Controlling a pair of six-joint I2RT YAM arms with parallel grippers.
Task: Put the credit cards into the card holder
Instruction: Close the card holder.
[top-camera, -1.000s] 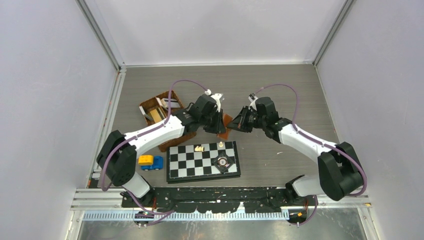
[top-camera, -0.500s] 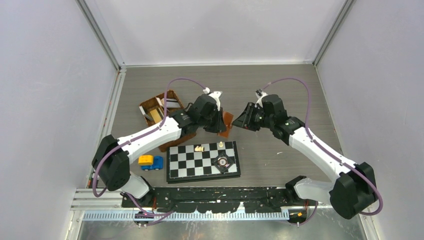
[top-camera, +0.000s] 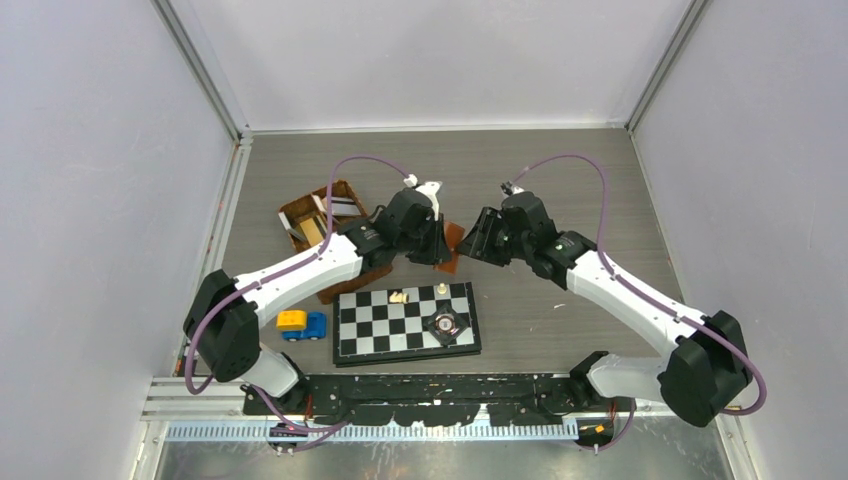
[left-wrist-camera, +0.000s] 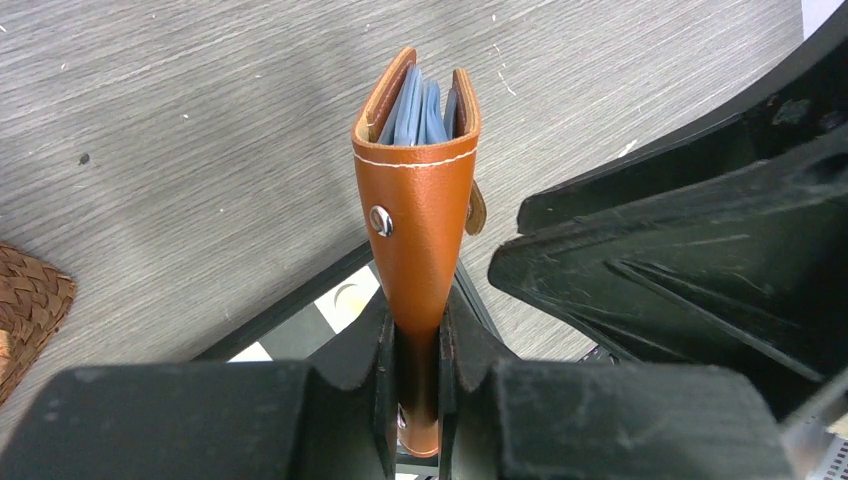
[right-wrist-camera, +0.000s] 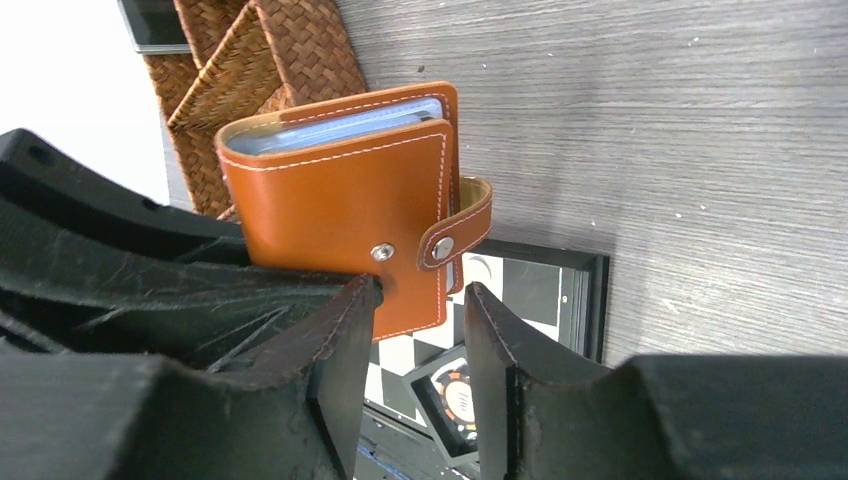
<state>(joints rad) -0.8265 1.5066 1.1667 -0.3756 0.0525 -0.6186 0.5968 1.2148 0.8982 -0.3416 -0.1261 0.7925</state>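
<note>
- The right claw (right-wrist-camera: 418, 295) now has its jaws parted; a second ago they were closed.
- It is closer to the card holder (right-wrist-camera: 350, 200) than a moment ago.

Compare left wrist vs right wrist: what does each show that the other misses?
Left wrist only: the gaps between the credit cards, seen end-on. Right wrist only: the holder's broad face, its strap unsnapped, and the right tool open at the holder's lower edge. Both: left tool pinching the card holder with cards inside, wicker basket, chessboard corner, grey table.
</note>
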